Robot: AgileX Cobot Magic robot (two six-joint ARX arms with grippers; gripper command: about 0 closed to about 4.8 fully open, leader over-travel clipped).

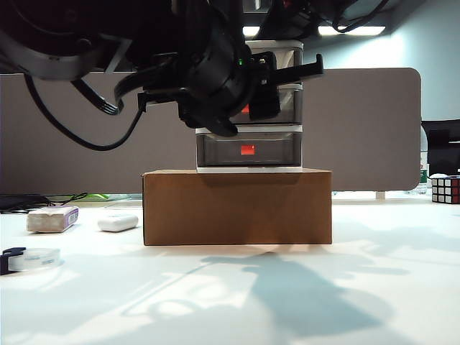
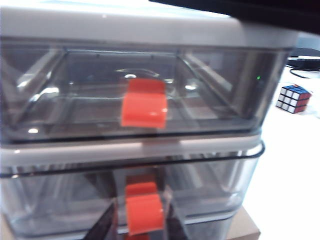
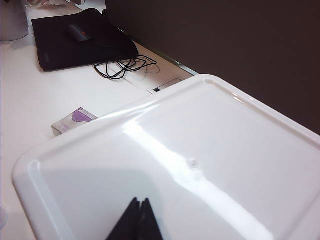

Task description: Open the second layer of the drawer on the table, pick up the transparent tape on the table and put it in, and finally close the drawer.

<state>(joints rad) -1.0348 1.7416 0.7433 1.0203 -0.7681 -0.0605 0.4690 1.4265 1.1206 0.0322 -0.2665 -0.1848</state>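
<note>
The drawer point(image 1: 284, 147), a white-framed cabinet with smoky grey trays, stands on a brown cardboard box point(image 1: 237, 207). My left gripper point(image 2: 144, 215) is closing on the red-orange tab point(image 2: 145, 212) of the second layer point(image 2: 210, 185), a dark finger on each side. That tray's rim juts slightly forward of the frame. In the exterior view the left gripper point(image 1: 251, 106) covers most of the middle tray. My right gripper point(image 3: 139, 201) is shut, its tips over the cabinet's white top point(image 3: 210, 150). The transparent tape point(image 1: 32, 259) lies on the table point(image 1: 323, 302) at the front left.
A grey block with a purple end point(image 1: 52, 218) and a white oval object point(image 1: 117, 221) lie left of the box. A Rubik's cube point(image 1: 445, 189) sits at the far right. Beyond the grey block are a black mouse pad point(image 3: 82, 42) and a coiled cable point(image 3: 125, 67).
</note>
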